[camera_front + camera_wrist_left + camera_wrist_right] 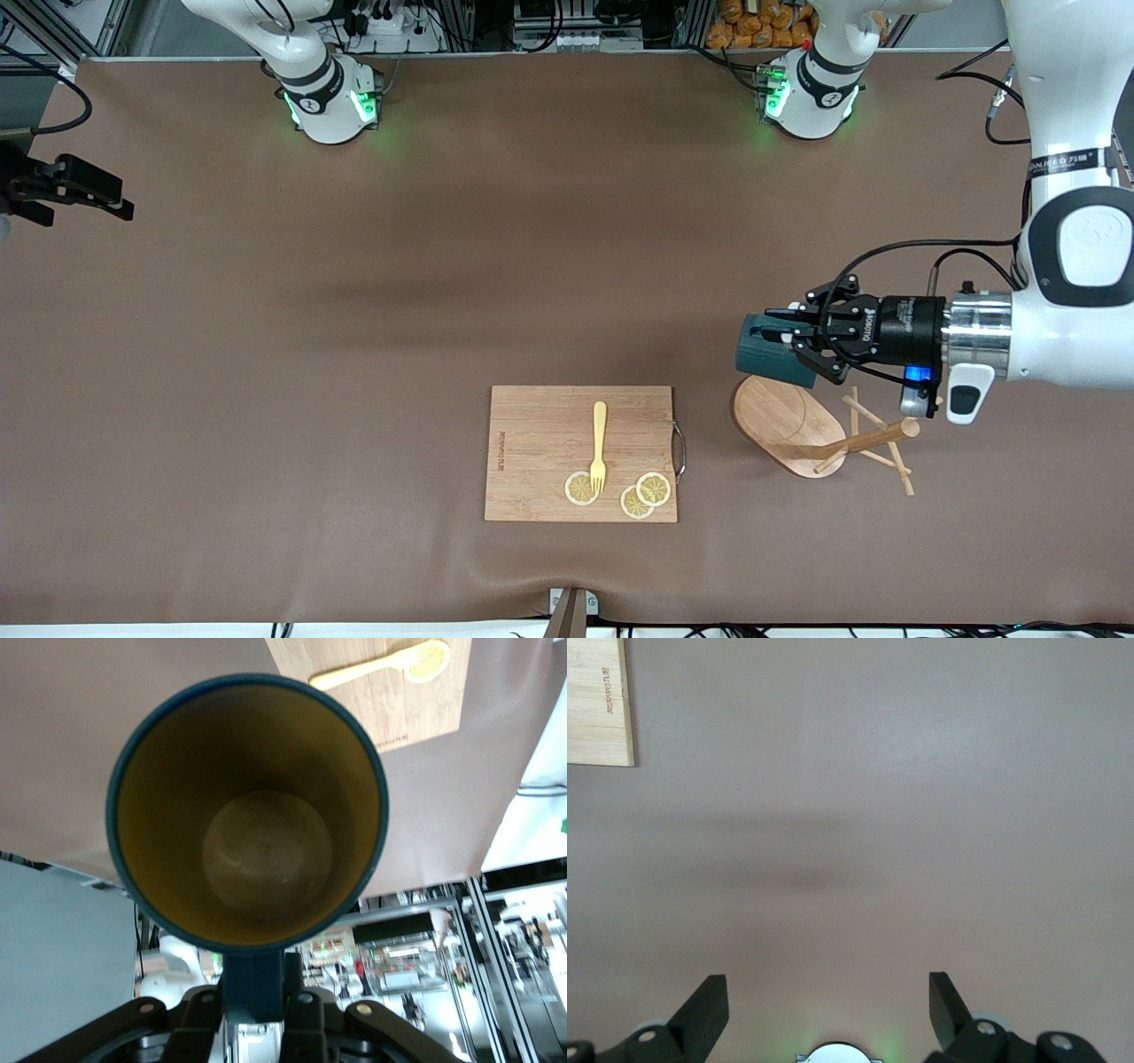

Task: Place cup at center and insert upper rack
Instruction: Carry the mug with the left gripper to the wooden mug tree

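Cup aloft, rack standing upright below.

The left gripper (pixel 791 341) is clamped on the handle of the cup (pixel 769 350), carried sideways over the table with its mouth toward the left wrist. Just under it the upper rack (pixel 819 430) stands upright, post pointing up. The right gripper (pixel 828 1010) waits with its jaws spread, well apart from both.

The cutting board (pixel 580 452) carries a small printed brand line along one edge, too small to read.
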{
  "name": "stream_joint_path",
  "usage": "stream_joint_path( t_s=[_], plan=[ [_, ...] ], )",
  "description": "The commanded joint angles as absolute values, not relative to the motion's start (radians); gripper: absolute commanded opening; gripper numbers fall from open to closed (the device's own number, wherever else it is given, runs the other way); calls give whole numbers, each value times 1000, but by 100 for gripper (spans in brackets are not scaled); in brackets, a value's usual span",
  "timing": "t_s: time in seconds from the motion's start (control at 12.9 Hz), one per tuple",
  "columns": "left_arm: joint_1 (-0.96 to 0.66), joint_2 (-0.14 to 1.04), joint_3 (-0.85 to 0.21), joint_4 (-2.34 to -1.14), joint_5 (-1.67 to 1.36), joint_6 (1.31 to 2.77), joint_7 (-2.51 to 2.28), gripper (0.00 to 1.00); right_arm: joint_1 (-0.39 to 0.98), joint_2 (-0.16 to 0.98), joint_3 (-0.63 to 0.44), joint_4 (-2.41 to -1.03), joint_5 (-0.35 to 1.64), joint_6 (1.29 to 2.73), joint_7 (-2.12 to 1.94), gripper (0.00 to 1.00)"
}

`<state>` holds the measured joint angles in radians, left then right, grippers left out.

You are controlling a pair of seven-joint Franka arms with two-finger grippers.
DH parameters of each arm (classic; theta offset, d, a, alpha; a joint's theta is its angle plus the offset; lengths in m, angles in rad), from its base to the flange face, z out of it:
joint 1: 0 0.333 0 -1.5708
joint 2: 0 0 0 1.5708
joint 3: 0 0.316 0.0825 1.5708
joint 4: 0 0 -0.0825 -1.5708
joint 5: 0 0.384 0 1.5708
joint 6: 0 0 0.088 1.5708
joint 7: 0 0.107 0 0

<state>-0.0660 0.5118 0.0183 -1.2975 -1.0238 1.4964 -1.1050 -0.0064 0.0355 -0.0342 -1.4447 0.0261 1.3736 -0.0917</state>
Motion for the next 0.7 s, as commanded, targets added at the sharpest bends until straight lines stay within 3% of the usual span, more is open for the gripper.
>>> stream_joint_path(
  t_s=[0.0,0.62],
  plan=[
    [-40,521,11,-1295,-1080,1463,-1085,0,5,32,-38,-1439,15,1365,-84,100],
    [34,598,11,-1296,-1183,1404,-986,0,17,32,-38,-1440,15,1362,-81,100]
  ],
)
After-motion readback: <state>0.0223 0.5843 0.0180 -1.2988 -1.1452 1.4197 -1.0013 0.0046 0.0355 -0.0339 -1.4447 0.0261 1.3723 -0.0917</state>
